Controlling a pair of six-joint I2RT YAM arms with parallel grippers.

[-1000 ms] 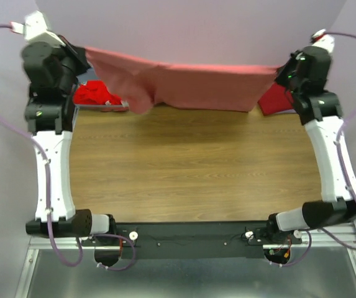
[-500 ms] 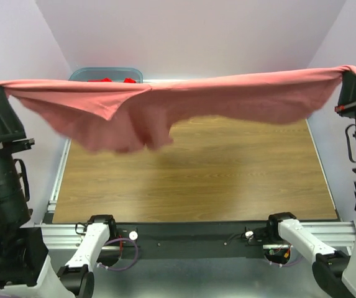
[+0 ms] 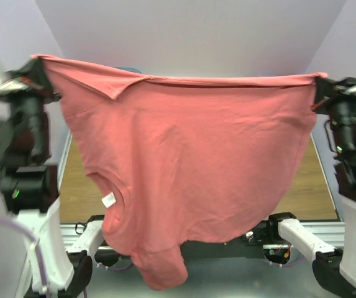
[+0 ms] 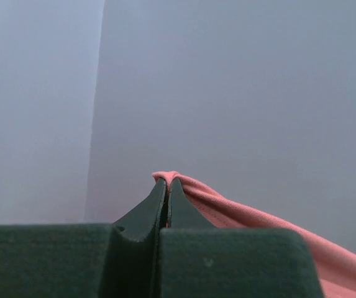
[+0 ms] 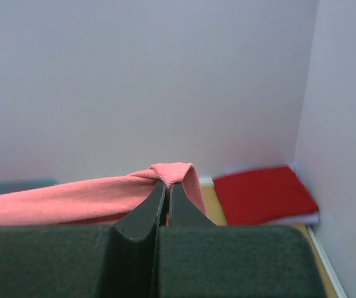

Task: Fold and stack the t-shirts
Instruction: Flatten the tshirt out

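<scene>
Pale lilac walls enclose the cell. The wood-grain counter shows only at either side of the cloth that now fills the top view.

The salmon-pink t-shirt hangs in the air as one open sheet between the two raised arms, clear of the counter. Its upper edge is drawn nearly straight, and its collar and one sleeve hang low at the lower left.

A second ago the same garment was already stretched between the raised arms over the far part of the counter. Half a second ago it was a narrow band stretched between the arms. It has since dropped open to its full spread.

The left end effector is pinched tight on the upper left corner of the cloth. The right end effector is pinched equally tight on the upper right corner.

A folded red t-shirt lies at the far right corner of the counter. A small white label shows beside the collar.

Judged from this, the shake-out looks done, and laying the garment flat for its first fold has not yet begun.
</scene>
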